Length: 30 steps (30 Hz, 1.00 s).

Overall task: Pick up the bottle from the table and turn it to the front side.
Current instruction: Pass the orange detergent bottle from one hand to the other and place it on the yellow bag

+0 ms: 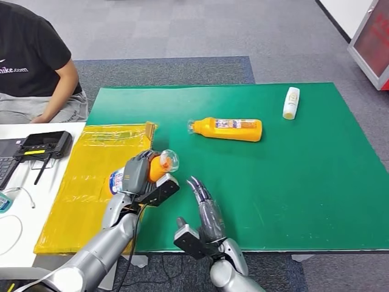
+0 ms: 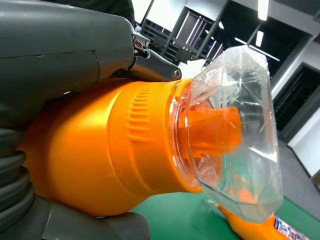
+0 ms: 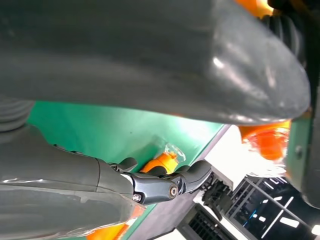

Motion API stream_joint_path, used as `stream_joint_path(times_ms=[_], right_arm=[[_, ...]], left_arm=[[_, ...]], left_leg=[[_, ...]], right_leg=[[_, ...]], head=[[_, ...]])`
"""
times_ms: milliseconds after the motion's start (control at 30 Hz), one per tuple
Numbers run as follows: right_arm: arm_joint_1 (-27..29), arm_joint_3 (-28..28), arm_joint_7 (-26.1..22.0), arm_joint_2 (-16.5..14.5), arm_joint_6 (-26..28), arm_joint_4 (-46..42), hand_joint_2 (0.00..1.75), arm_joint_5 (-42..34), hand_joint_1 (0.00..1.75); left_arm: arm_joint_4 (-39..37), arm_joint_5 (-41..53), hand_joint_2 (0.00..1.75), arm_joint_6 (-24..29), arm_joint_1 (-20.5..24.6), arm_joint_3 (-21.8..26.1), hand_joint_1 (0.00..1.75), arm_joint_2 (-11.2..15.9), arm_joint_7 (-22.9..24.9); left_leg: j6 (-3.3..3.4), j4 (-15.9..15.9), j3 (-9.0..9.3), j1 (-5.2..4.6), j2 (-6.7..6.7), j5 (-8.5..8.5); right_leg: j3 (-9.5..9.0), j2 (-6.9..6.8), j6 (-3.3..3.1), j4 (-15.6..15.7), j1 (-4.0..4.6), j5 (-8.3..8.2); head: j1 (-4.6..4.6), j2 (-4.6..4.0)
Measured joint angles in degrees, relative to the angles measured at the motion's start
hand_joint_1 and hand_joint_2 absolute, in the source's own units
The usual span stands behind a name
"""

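My left hand (image 1: 137,176) grips an orange bottle (image 1: 158,166) with a clear faceted cap (image 1: 169,160), lifted above the near left of the green mat (image 1: 298,182). In the left wrist view the bottle (image 2: 105,155) lies along my palm, its cap (image 2: 234,135) pointing away from the wrist. A second orange bottle (image 1: 228,129) lies on its side mid-mat, cap to the left. My right hand (image 1: 205,210) is open just right of the held bottle, holding nothing, and its dark fingers (image 3: 166,182) show in the right wrist view.
A small white bottle (image 1: 291,102) lies at the mat's far right. A yellow plastic sheet (image 1: 92,176) covers the left of the table. A white desk (image 1: 18,207) holds a black controller (image 1: 45,145) and cables. A person in a black shirt (image 1: 32,61) sits at far left.
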<state>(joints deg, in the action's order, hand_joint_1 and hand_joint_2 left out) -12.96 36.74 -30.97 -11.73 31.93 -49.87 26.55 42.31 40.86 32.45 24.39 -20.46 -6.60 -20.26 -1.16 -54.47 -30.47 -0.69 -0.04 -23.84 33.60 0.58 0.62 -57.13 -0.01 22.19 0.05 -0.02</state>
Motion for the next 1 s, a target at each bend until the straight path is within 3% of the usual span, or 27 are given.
stream_joint_path(times_ms=[1000], right_arm=[[-1.2,-0.4,-0.2,-1.0,0.2,1.5,0.00,0.9,0.00]], left_arm=[[-6.5,4.1,1.75,-4.6,3.2,-0.5,1.75,-0.7,3.4]], left_leg=[[-0.05,0.7,0.54,0.01,0.01,0.00]], right_leg=[[0.08,0.56,-0.61,0.0,-0.02,-0.09]], head=[[-0.01,0.00]])
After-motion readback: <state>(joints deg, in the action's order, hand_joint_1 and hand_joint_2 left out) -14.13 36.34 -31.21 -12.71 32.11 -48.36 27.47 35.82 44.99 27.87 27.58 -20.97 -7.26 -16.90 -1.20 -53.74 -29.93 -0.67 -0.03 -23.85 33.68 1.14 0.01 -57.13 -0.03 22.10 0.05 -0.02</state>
